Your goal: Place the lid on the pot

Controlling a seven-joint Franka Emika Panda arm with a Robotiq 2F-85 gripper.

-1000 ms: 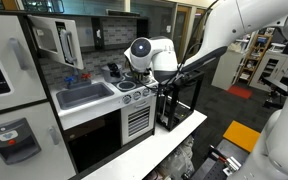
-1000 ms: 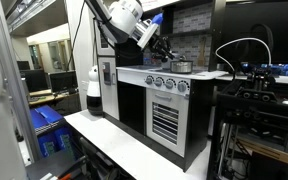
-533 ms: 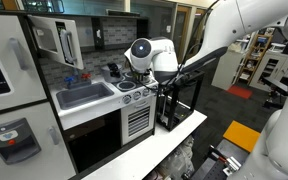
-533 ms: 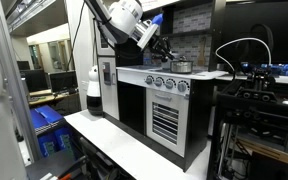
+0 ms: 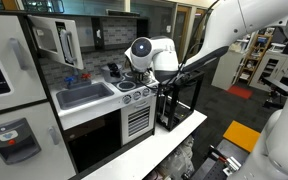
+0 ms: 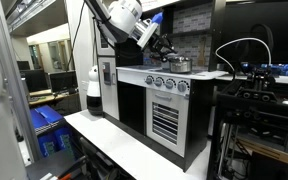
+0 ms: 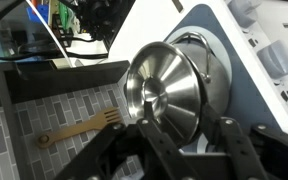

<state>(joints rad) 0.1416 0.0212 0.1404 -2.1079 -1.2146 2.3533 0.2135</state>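
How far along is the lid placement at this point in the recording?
Done: the lid was picked up. Now: the jaws are opening, and it leans tilted against the pot, which sits on the toy stove; it is not seated. Left: level it on the rim.

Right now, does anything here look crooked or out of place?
Only the lid: it sits tilted in the opening claw, facing the camera rather than lying flat on the pot behind it. Nothing looks spilled or broken.
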